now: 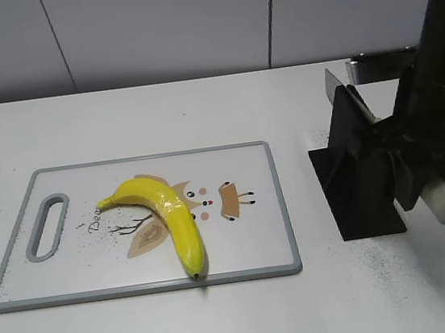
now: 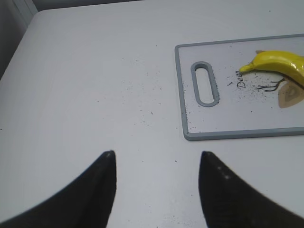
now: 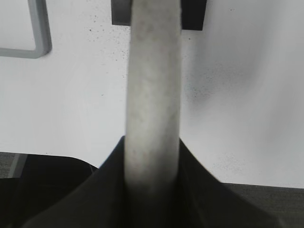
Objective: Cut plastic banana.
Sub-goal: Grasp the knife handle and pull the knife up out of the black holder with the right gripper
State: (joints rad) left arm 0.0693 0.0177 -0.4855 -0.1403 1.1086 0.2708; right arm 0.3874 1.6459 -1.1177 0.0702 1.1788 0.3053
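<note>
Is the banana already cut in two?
No, the banana lies whole on the cutting board, with no gap along it.

White table (image 1: 226,328) — grey panelled wall (image 1: 157,28)

Legible markings: one item only.

1. Cutting board (image 1: 244,212), white with grey rim, lying on the table (image 1: 225,320). A short handwritten-style word in dark script is printed on its face just right of the handle slot (image 1: 46,227), near the stem end of the banana (image 1: 167,214). It reads roughly "Dear" or "Deer"; the last letters cannot be told for sure, and in the left wrist view the word runs at a tilt. The cartoon animal face and branch drawing printed beside it carry no lettering.

No brand, number, label or sign can be read on anything else.
</note>
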